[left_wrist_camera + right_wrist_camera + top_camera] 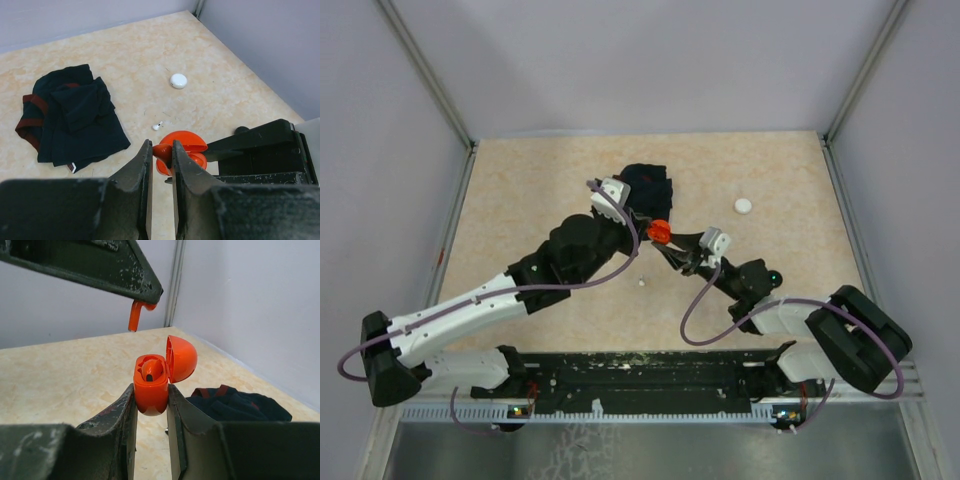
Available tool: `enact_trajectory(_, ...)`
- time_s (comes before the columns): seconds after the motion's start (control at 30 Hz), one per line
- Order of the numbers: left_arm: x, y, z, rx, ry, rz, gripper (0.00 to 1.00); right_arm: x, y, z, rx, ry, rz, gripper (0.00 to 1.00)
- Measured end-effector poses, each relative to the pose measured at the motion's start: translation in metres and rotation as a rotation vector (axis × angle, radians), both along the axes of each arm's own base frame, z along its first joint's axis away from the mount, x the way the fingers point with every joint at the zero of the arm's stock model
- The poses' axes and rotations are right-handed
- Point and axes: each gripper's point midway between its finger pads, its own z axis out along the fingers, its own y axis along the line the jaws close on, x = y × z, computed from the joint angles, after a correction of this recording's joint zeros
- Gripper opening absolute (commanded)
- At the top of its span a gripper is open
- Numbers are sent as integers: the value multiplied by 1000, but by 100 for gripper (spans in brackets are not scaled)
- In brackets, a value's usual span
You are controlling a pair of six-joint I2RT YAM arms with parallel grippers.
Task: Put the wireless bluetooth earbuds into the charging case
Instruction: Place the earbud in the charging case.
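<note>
My right gripper [151, 392] is shut on the orange charging case [150, 387] and holds it upright above the table. Its lid [181, 358] stands open, and one orange earbud [150, 371] sits in a socket inside. My left gripper [161, 144] is shut on a second orange earbud [163, 151], just above and beside the open case [187, 150]. From the right wrist, this earbud's stem [134, 316] hangs below the left fingers [100, 265]. A white earbud [157, 126] lies loose on the table. From above, both grippers meet at the case [660, 231].
A dark navy cloth with red trim [70, 117] lies bunched on the table behind the grippers. A round white disc [178, 80] rests towards the right wall. The white earbud [642, 282] lies on the table between the two arms. Grey walls enclose the tabletop.
</note>
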Motion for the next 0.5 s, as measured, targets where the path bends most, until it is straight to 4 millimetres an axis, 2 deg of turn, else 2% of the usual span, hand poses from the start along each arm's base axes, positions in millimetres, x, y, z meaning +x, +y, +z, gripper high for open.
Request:
enact_trajectory(0.13,-3,-3,-5,2,-19,5,18,-1,0,2,11,0,3,0)
enact_trajectory(0.5,-8,-10,2,-32,-78,4,18,-4,-2,13,46,-12,11,0)
